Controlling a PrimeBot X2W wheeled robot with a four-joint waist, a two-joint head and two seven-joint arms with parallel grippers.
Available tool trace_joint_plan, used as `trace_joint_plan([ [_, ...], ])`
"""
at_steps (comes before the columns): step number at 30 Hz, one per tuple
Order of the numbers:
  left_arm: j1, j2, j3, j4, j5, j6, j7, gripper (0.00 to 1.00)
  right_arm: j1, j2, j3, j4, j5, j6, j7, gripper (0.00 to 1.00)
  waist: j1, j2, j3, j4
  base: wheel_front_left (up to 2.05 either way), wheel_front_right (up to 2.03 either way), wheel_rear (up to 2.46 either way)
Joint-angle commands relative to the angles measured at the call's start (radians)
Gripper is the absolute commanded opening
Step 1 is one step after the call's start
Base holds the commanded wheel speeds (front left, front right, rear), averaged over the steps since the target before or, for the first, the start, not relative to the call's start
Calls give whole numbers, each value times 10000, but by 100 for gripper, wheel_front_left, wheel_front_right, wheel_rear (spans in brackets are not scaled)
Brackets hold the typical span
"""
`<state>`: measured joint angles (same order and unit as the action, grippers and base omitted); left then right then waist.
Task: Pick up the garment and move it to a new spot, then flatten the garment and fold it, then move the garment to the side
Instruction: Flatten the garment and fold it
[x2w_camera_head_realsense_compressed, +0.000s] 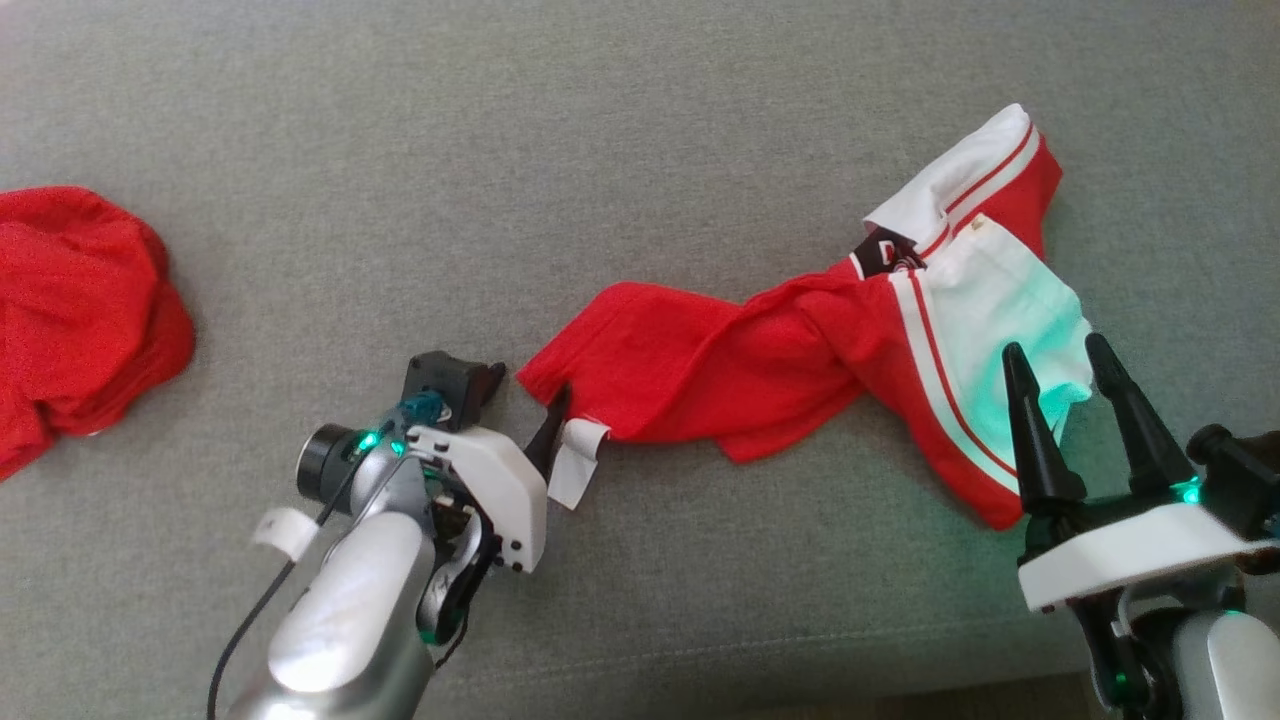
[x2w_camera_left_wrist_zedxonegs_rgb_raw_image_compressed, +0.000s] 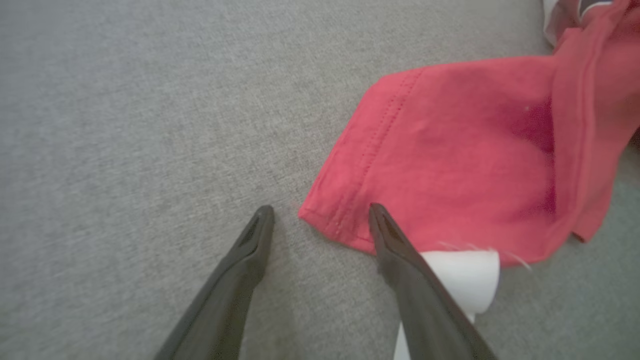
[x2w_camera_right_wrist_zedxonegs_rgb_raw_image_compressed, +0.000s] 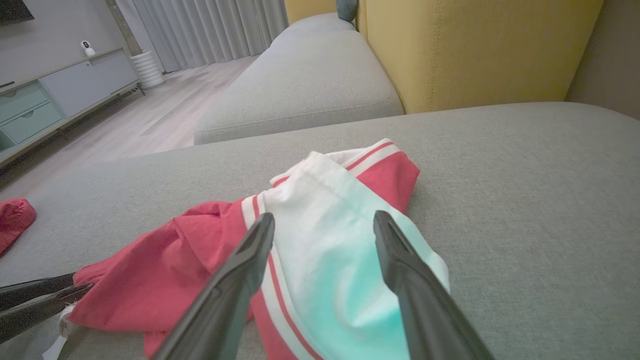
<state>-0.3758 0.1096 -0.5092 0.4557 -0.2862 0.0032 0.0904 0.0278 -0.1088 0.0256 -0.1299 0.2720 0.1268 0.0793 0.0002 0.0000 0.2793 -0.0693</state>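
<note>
here the garment (x2w_camera_head_realsense_compressed: 700, 370), red with white panels and stripes, lies twisted and crumpled on the grey cushion (x2w_camera_head_realsense_compressed: 600, 150). its white, striped end is bunched up and its plain red end is drawn out to a hemmed corner. the left gripper (x2w_camera_left_wrist_zedxonegs_rgb_raw_image_compressed: 320, 212) sits at that red corner with its fingers spread apart. one fingertip is over the garment's hem and the other is over bare cushion just beside it, and nothing is clamped between them. a white tab (x2w_camera_left_wrist_zedxonegs_rgb_raw_image_compressed: 465, 280) shows just beside the garment's hem, against that finger. the right gripper (x2w_camera_head_realsense_compressed: 1055, 347) is at the garment's white end, fingers also spread wide and holding nothing, tips over the white panel. whether they touch the garment cannot be told. a second red cloth (x2w_camera_head_realsense_compressed: 80, 310) lies well apart from the garment's red end.
</note>
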Motion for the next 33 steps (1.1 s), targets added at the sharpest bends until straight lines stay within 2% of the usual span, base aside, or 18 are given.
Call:
trace_joint_plan([
  [1,-389,42,189,-131,-94,-82,194,48,-244,-153,149,-259,75,39,-63,100,-2,0,30,-63,0,0,0],
  [2,-390,53,155,-115,-89,-97,222,0,-238,-157,121,-222,88,39,-59,100,-2,0,23,-78,0,0,0],
  [9,-240,251,107,-278,-17,35,188,0,-220,-306,-232,106,261,39,258,100,-2,0,-30,-107,0,0,0],
  [17,-140,443,175,-683,-49,240,186,0,-578,-1002,-1129,1053,884,39,1017,100,-2,0,276,-36,0,0,0],
  [24,-319,510,120,-952,28,338,154,0,-1574,-1493,-768,1966,1774,39,1859,100,-2,0,739,-13,0,0,0],
  [33,-502,497,-21,-1112,59,356,92,0,-2507,-1825,-477,3102,1824,39,2778,100,-2,0,1092,131,0,0,0],
])
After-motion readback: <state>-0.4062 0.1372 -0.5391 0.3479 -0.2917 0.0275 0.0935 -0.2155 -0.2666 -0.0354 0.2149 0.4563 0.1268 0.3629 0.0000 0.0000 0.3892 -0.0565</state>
